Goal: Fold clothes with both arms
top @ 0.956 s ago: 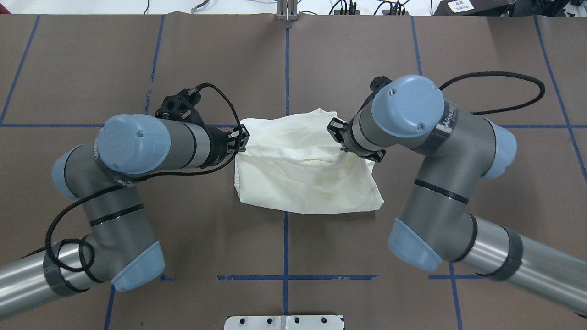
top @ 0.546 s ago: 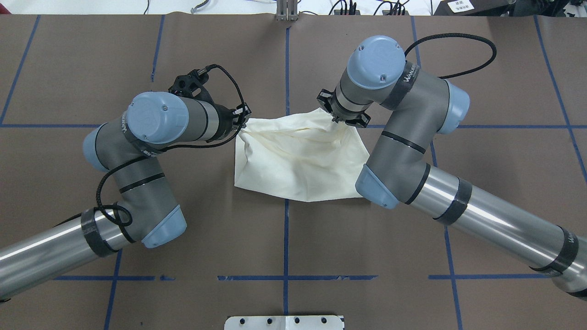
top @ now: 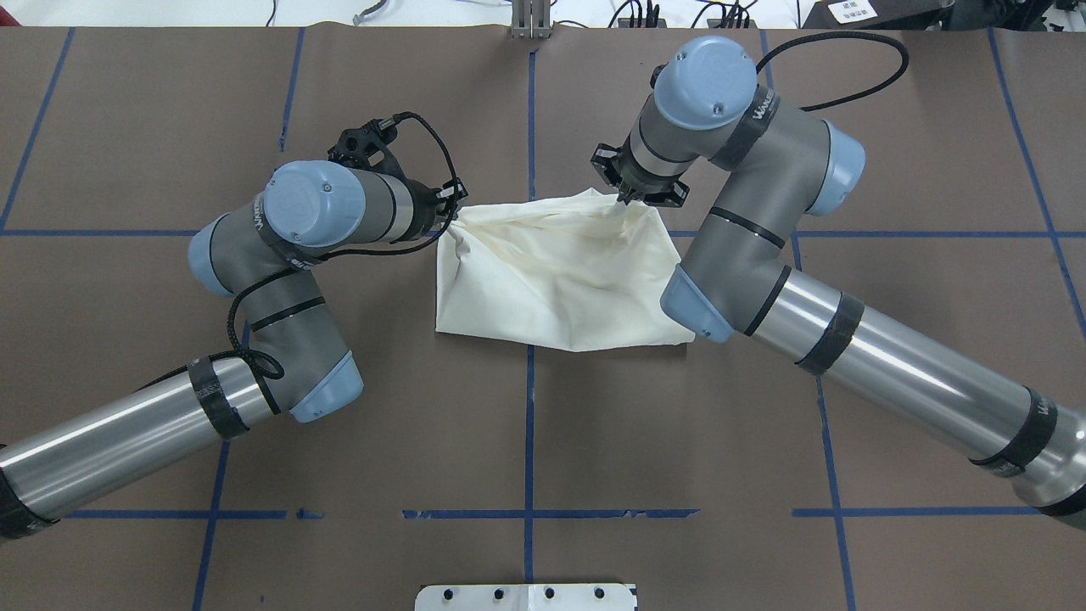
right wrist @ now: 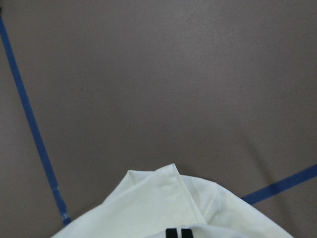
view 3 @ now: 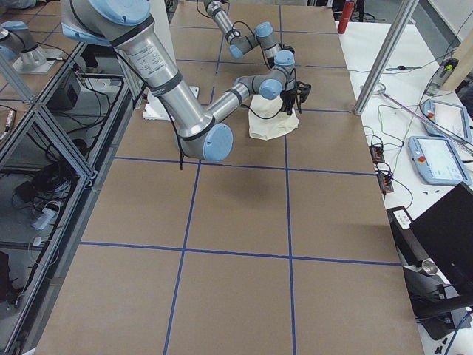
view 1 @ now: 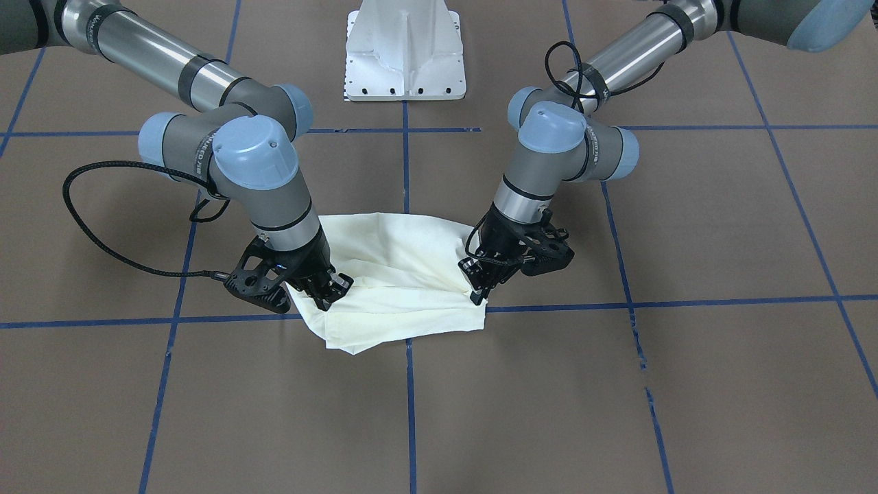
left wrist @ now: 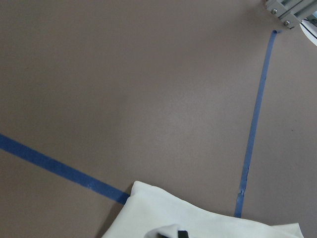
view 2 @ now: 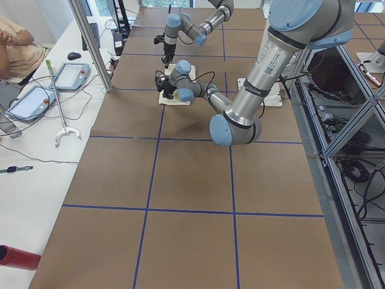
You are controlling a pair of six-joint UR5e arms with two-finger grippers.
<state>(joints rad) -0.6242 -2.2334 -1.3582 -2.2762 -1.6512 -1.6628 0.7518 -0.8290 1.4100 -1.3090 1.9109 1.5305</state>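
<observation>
Cream fabric, plain side up: the off-white long-sleeved T-shirt (top: 556, 280) lies as a compact folded bundle at the centre of the brown paper-covered table with blue tape lines (top: 382, 441). No print is visible.

Change noted: a second ago both grippers held a raised edge over the middle of the bundle. They have since carried it away from the robot, and that edge now sits at the far side. The near side is now a clean fold line, and the bundle is shorter front to back. Judgement: this fold is essentially laid. Lowering and release remain, as the held corners are still slightly raised.

End effectors: the black two-finger left gripper (top: 447, 210) is pinched on the far-left corner. The black two-finger right gripper (top: 632, 193) is pinched on the far-right corner, and its wrist view shows dark fingertips close together over cloth.

Pose: the grey tubular left arm with light-blue caps (top: 293, 327) is sharply bent at the elbow, and its wrist reaches sideways toward the shirt. The matching right arm (top: 747, 246) extends forward, and its wrist slants steeply down onto the corner.
</observation>
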